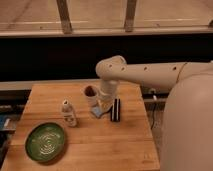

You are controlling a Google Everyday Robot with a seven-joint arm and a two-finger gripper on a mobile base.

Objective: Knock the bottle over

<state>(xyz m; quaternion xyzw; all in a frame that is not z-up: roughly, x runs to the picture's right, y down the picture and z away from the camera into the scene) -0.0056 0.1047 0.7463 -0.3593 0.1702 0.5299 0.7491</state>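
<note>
The small pale bottle (68, 113) with a whitish cap stands upright on the wooden table (100, 145), left of centre. My gripper (106, 111) hangs from the white arm (140, 75) over the table's middle, to the right of the bottle and apart from it by about a bottle's height. A black block with white stripes stands on the table.
A green plate (46, 141) lies at the front left of the table. A white cup with a dark inside (90, 93) stands just behind my gripper. A dark wall and a window rail run behind the table. My white body fills the right side.
</note>
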